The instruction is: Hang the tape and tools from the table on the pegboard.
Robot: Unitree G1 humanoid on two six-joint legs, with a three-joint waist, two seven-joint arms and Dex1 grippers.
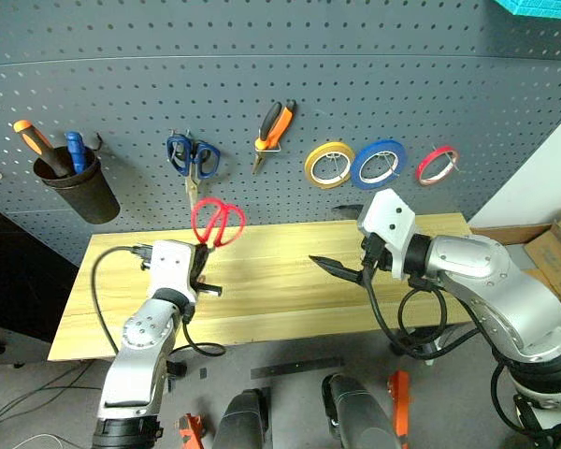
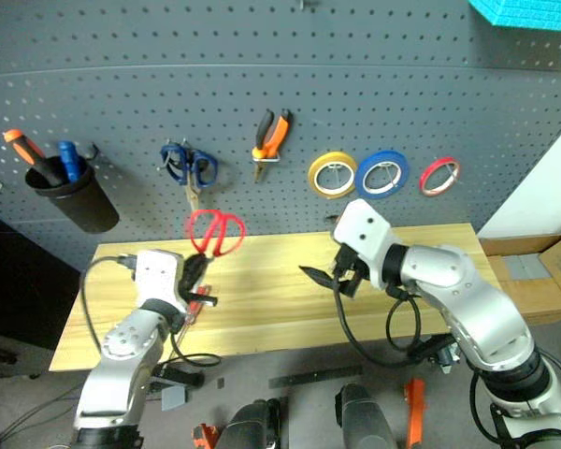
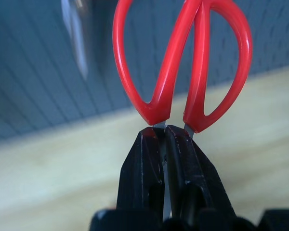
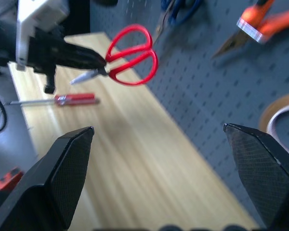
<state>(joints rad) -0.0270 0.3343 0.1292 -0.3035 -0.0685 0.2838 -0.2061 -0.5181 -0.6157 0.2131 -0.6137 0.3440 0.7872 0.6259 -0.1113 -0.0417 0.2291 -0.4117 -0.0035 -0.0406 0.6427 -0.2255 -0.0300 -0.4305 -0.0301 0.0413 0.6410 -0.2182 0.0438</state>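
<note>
Red-handled scissors (image 1: 218, 223) pinched at the steel blades, just under the pivot, by the left gripper (image 1: 202, 264), black jaws pressed together on the metal; two glossy oval plastic loops raised above the worktop (image 1: 280, 281), in front of the lower pegboard (image 1: 280, 56). Blade tips poking out behind the jaws in the right wrist view. Slim red-handled screwdriver (image 4: 62, 100) lying flat on the pale yellow planks, below and beside that gripper. Small orange-and-black pliers (image 1: 274, 125) already hung on a metal hook, nose down. Thin red tape ring (image 1: 437, 165) hung at the far right of the row, wide hollow centre, next to a blue roll (image 1: 379, 163) and a thicker yellow roll (image 1: 329, 165). Blue-handled scissors (image 1: 194, 157) hanging just above the red pair. Black tapered cup (image 1: 77, 187) at the board's left, holding an orange-handled and a blue-handled tool. Right gripper (image 1: 341, 239) hovering over the middle of the worktop, jaws spread wide, faces cross-hatched and wedge-shaped, nothing between them. Board dark grey, matte, dotted with a regular grid of small round holes; worktop long, rectangular, lengthwise grain visible.
</note>
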